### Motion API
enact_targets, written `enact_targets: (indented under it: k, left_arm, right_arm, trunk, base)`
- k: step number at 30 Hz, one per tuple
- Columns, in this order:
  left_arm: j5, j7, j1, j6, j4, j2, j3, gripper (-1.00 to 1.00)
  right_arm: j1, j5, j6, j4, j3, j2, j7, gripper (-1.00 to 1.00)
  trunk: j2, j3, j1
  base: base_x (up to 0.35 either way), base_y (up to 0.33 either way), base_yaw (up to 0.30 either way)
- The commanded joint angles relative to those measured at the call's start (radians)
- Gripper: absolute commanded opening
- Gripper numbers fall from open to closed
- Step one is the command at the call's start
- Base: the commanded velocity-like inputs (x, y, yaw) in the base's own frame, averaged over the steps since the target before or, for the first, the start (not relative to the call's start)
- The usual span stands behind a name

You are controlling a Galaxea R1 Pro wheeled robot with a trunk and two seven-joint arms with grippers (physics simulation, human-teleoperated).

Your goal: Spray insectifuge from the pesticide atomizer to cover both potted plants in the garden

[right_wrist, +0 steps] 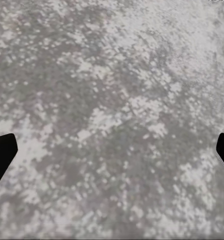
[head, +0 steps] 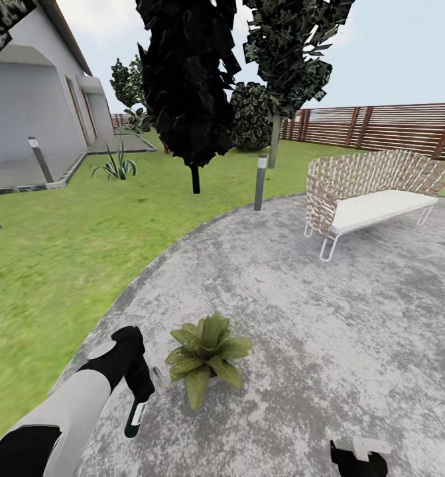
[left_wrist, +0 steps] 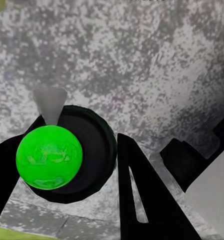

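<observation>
Because the plant needs spraying, the left gripper point(head: 140, 396) holds the pesticide atomizer point(head: 135, 419) tight just beside the potted plant point(head: 206, 354) on the stone patio point(head: 328, 318), while the right gripper point(head: 359, 457) hangs open and empty.

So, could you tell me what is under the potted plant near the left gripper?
The potted plant sits on the grey stone patio. Its leaves cover its pot, so the pot cannot be seen.

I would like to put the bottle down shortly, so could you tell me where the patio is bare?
Bare stone patio stretches between the potted plant and the wicker bench. It is clear of the left gripper holding the atomizer beside the plant.
</observation>
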Motion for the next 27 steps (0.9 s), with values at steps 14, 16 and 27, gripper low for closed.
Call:
enact_targets:
  k: [14, 16, 27]
  left_arm:
    - [-0.004, -0.007, -0.001, 0.012, -0.001, -0.001, -0.001, -1.00]
    - [-0.004, -0.007, 0.000, 0.012, -0.001, 0.000, -0.001, -1.00]
    - [-0.004, -0.007, 0.002, 0.013, -0.001, 0.000, -0.002, -1.00]
  right_arm:
    - [-0.001, 0.011, -0.004, 0.002, -0.004, 0.001, -0.004, 1.00]
    - [-0.001, 0.011, -0.004, 0.002, -0.004, 0.001, -0.004, 1.00]
    - [-0.001, 0.011, -0.003, 0.002, -0.005, 0.001, -0.004, 1.00]
  trunk:
    - [0.000, -0.001, 0.000]
    - [0.000, -0.001, 0.000]
    - [0.000, -0.001, 0.000]
  base:
    - [0.116, -0.259, 0.265]
    - [0.170, -0.254, 0.278]
    - [0.149, -0.217, 0.276]
